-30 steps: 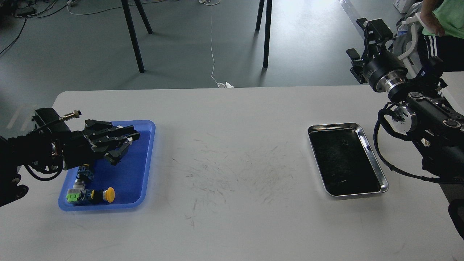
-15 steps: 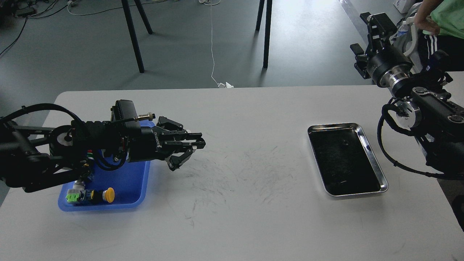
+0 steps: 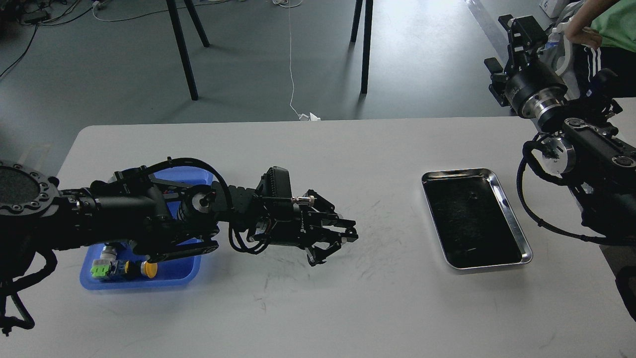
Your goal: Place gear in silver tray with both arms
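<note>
Left arm: stretched low across the table (image 3: 318, 308), its gripper (image 3: 338, 243) mid-table; whether anything is grasped cannot be told.
Right gripper (image 3: 514, 49): raised beyond the table's far-right corner, fingers spread apart.
Silver tray (image 3: 516, 233): table's right side, well apart from both grippers.

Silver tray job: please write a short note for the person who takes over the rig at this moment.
Left hand: over the bare table middle, between the blue tray and the silver tray; whether it holds a gear cannot be told.
Right hand: raised beyond the table's far right corner, open, holding nothing.
Silver tray: no part in it yet.
Left: bring a gear to the silver tray and place it.
</note>
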Robot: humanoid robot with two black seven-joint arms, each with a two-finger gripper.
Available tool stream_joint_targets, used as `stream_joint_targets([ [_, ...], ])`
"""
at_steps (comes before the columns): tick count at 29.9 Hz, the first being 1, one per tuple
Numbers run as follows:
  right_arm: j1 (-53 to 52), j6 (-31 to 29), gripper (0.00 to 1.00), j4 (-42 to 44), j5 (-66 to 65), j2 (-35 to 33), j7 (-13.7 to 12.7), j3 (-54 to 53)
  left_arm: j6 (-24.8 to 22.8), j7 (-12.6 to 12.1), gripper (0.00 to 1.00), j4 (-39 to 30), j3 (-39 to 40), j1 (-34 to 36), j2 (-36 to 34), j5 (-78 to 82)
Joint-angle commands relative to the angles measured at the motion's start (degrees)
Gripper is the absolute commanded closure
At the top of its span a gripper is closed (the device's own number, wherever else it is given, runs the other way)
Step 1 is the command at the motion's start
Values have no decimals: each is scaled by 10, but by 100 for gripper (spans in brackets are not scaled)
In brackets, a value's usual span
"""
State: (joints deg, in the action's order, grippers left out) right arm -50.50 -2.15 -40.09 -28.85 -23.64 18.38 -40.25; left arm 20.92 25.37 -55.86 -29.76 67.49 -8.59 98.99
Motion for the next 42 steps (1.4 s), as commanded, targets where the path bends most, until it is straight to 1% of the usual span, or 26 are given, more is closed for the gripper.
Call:
stream_joint_targets([
  [1, 6, 0, 6, 0, 1, 10, 1, -25, -2, -1, 85, 14, -3, -5, 26, 0],
  [4, 8, 1, 6, 3, 0, 32, 1, -26, -3, 0, 85, 23, -6, -6, 33, 0],
  [8, 8, 1, 6, 6, 0, 46, 1, -25, -1, -1, 84, 45, -29, -20, 51, -1],
  [12, 8, 2, 6, 6, 0, 51, 2, -24, -2, -1, 84, 59, -29, -26, 63, -1],
  [15, 8, 4, 6, 6, 0, 51, 2, -23, -3, -1, 84, 81, -31, -31, 86, -14],
  [20, 8, 4, 6, 6, 0, 53, 2, -21, -3, 2, 83, 88, -32, -23, 86, -39],
  [27, 8, 3, 6, 5, 0, 53, 2, -18, -5, 0, 81, 94, -33, -29, 86, -40],
  [34, 8, 2, 6, 4, 0, 53, 2, -16, -6, 2, 73, 97, -33, -29, 86, -41],
  [39, 8, 2, 6, 4, -1, 54, 2, -16, -6, 3, 70, 96, -33, -29, 84, -40],
  [40, 8, 2, 6, 4, 0, 54, 2, -16, -6, 3, 69, 96, -34, -29, 82, -41],
  [42, 8, 2, 6, 4, 0, 53, 2, -15, -5, 2, 61, 96, -34, -29, 78, -40],
])
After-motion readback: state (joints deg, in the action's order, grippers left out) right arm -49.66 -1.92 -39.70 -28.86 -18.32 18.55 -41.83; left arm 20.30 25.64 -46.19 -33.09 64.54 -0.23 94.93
